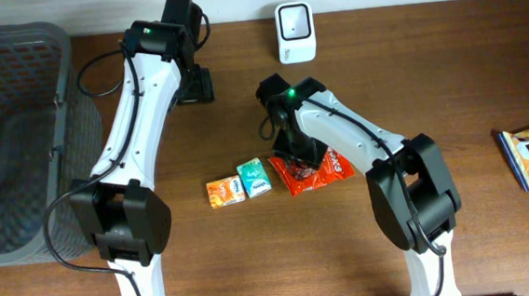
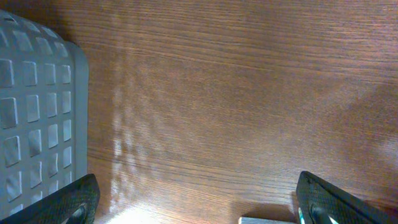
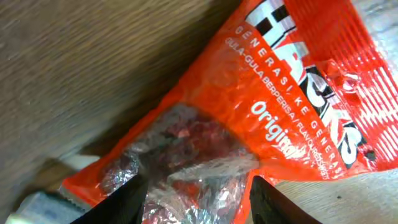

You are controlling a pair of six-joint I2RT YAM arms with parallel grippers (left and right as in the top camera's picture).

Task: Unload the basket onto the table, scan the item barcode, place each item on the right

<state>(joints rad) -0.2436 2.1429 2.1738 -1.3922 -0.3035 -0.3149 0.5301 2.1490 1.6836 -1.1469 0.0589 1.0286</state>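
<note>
1. Right end effector point(image 3: 196, 190) hangs directly over the red candy bag point(image 3: 280, 106). Its fingers grip the bag and hold it just over the table point(image 1: 254, 261).
2. The bag's long axis runs roughly sideways across the table, slightly slanted, and the fingers grip its clear-windowed end.
3. The left end effector point(image 2: 196, 202), spread wide and empty, sits well apart beside the basket point(image 2: 37, 124), so the right arm is clearly nearer.
4. The scanner point(image 1: 294, 32) stands beyond the bag at the far edge.
</note>
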